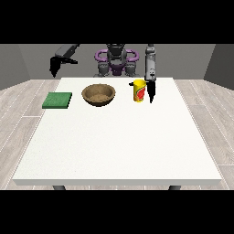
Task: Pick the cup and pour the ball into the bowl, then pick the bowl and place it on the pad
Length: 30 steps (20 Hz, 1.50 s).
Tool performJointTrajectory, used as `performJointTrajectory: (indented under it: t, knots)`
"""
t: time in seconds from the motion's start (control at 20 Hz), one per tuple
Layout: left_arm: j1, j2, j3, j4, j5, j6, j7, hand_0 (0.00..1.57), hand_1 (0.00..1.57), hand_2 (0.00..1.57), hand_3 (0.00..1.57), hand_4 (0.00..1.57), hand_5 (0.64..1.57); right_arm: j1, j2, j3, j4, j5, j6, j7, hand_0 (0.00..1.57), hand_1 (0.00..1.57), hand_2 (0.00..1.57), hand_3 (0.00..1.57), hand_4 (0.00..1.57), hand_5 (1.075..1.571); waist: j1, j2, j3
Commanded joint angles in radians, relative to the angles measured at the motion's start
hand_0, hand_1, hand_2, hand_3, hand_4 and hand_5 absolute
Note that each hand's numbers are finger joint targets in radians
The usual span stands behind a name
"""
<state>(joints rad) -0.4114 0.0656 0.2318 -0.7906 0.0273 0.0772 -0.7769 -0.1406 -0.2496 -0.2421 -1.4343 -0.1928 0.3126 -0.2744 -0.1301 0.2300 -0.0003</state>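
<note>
A yellow cup [139, 91] with a red mark stands upright at the far right of the white table [119, 146]. Whether a ball lies inside it is hidden. Left of it sits a brown bowl [98, 94], and further left a green pad [57, 100] lies flat. The hand at the view's right [151, 90] hangs down just right of the cup, fingers pointing at the table, close beside it; contact cannot be made out. The hand at the view's left [54, 66] is raised off the table's far left corner, holding nothing.
The robot's torso [116, 61] stands behind the table's far edge. Wooden floor surrounds the table on all sides. The near half of the table lies in front of the three objects.
</note>
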Motion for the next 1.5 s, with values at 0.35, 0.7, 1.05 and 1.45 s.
performJointTrajectory:
  t: [0.35, 0.7, 1.05, 1.45]
  knots:
    - [-0.093, 0.023, 0.003, 0.209, -0.078, 0.158, -0.181, 1.02, 1.02, 1.10, 0.89, 1.47, 0.776, -0.079, -0.033, -0.018, -0.025, -0.039, 0.025, 0.029, 0.00, 0.00, 0.00, 0.00, 0.00, 1.570, -0.075, 0.078, -0.0008]
    - [-0.055, 0.013, 0.005, 0.198, -0.126, 0.306, -0.192, 1.32, 1.32, 1.57, 1.57, 1.48, 1.252, -0.054, -0.082, -0.051, -0.024, -0.059, 0.068, 0.018, 0.00, 0.00, 0.00, 0.00, 0.00, 1.570, -0.097, 0.069, -0.0004]
    - [-0.074, 0.124, -0.149, 0.121, -0.339, 0.419, 0.143, 1.38, 1.38, 1.57, 1.57, 1.57, 1.341, 0.012, -0.091, -0.055, 0.159, -0.033, 0.094, 0.040, 0.00, 0.00, 0.00, 0.00, 0.00, 1.569, -0.013, -0.195, 0.0035]
    - [-0.263, 0.325, -0.225, 0.149, -0.514, 0.366, 0.453, 1.47, 1.47, 1.57, 1.57, 1.57, 1.278, -0.022, -0.067, -0.046, 0.193, -0.022, 0.063, 0.061, 0.00, 0.00, 0.00, 0.00, 0.00, 1.568, -0.011, -0.203, 0.0011]
